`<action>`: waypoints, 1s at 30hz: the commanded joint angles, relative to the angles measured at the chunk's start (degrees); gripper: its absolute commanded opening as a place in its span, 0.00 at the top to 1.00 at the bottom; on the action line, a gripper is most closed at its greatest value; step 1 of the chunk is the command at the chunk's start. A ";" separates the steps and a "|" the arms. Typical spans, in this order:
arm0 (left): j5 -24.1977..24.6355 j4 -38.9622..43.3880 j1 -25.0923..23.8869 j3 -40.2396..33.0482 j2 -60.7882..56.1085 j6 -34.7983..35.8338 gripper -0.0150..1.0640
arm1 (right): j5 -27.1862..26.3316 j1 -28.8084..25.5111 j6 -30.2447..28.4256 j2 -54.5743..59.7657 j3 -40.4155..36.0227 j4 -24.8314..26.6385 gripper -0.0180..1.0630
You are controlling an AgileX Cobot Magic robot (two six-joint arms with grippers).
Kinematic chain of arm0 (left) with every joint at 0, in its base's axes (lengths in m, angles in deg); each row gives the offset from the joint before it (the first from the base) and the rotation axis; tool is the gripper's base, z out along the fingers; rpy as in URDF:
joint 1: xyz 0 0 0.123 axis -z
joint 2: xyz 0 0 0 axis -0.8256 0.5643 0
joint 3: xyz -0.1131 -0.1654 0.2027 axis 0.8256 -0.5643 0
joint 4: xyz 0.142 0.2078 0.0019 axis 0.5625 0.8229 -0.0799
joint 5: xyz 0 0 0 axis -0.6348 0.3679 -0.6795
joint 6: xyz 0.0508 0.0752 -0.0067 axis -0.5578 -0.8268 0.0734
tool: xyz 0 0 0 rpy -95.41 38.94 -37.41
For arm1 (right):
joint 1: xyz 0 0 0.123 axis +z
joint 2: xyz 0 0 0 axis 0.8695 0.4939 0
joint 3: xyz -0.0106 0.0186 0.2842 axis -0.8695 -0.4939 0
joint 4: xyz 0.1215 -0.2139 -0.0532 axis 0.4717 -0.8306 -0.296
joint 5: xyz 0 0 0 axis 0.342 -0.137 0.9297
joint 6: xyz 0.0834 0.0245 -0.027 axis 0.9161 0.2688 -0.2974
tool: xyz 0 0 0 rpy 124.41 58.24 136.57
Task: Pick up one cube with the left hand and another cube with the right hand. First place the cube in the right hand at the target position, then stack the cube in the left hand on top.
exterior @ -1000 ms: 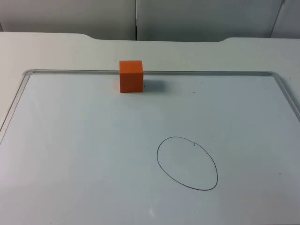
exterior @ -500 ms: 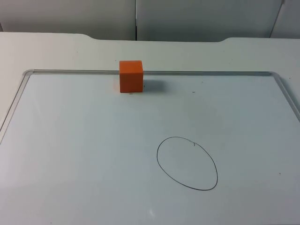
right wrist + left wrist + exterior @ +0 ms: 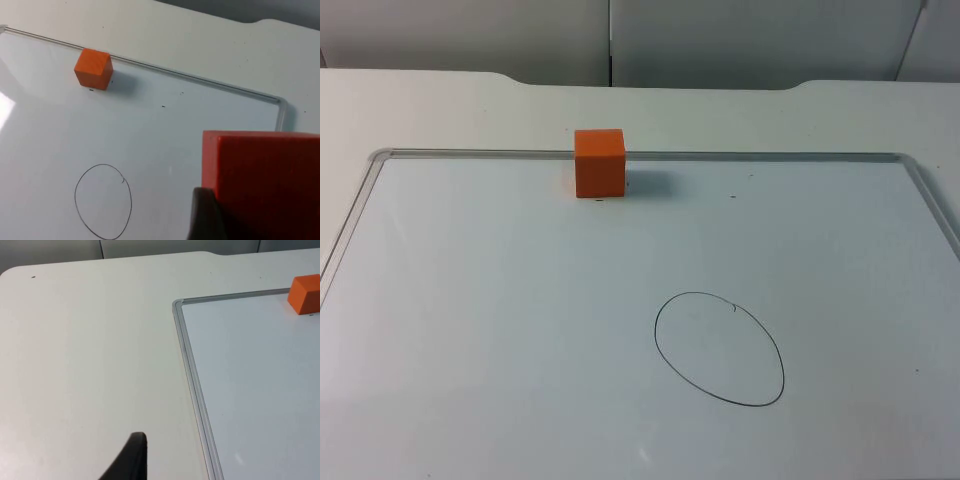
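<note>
Drawn circle (image 3: pixel 720 348) unobstructed; orange cube (image 3: pixel 599 162) well apart, seemingly against whiteboard rim (image 3: pixel 770 156)

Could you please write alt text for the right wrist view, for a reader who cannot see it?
A red cube sits close against the right gripper's black fingertip. Beyond it, an orange cube rests on a whiteboard by its far frame, and a hand-drawn circle marks the board.

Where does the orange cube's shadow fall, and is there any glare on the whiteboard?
Top view: orange cube casts a soft shadow toward picture right on the whiteboard. Right wrist view: same shadow beside the cube, a bright glare patch on the board, and the red cube close up.
</note>
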 commanded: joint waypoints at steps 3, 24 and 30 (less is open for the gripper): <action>-0.45 -0.12 -0.28 -0.09 -0.23 0.30 0.02 | -4.94 0.17 0.67 -7.77 -7.56 -0.24 0.99; -0.45 0.15 -0.28 -0.09 -0.23 0.30 0.02 | -8.24 0.04 0.28 -19.03 -16.83 -1.74 0.99; -0.45 0.15 -0.28 -0.09 -0.23 0.30 0.02 | -8.70 0.04 0.47 -19.03 -16.83 -1.85 0.99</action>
